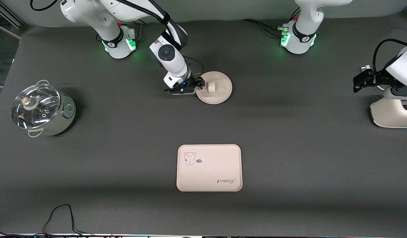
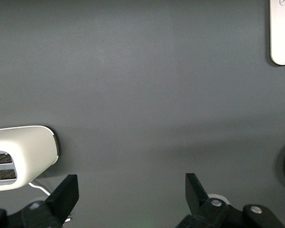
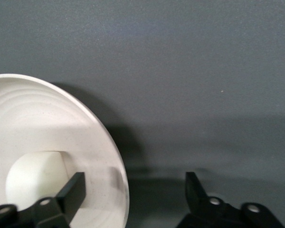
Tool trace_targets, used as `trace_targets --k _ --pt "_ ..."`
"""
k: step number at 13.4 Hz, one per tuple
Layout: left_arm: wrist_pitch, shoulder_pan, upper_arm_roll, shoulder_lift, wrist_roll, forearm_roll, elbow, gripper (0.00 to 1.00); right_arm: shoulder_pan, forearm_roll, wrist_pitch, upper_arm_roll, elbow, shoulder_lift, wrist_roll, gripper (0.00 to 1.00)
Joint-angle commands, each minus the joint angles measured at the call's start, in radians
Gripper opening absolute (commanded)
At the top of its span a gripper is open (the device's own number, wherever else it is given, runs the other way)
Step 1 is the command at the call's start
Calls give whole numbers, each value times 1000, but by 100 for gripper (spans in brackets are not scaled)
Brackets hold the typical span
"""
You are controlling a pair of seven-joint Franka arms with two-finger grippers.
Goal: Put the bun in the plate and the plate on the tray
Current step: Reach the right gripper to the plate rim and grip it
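The tray (image 1: 209, 168) lies on the worktop nearer the front camera than the plate (image 1: 223, 94), which holds the bun (image 1: 211, 87). The right gripper (image 1: 199, 83), jaws released, straddles the plate's rim. The left gripper (image 1: 363, 79) waits over the worktop's left-arm end, jaws released.

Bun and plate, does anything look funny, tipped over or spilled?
Nothing stands out. The bun sits inside the plate, which lies flat on the table. The right hand is open at the plate's rim. The tray lies flat, nearer the front camera.
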State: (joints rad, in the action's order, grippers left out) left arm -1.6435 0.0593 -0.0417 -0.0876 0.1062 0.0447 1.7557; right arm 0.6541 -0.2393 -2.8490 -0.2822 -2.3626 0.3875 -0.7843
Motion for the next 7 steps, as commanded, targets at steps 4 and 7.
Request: trace_targets --k 4,7 --pt "13 -12 13 -12 12 -16 4 100 32 -15 -15 15 14 4 -1 62" --pt "11 -15 11 -12 13 -34 4 100 35 -14 -15 15 22 4 5 46"
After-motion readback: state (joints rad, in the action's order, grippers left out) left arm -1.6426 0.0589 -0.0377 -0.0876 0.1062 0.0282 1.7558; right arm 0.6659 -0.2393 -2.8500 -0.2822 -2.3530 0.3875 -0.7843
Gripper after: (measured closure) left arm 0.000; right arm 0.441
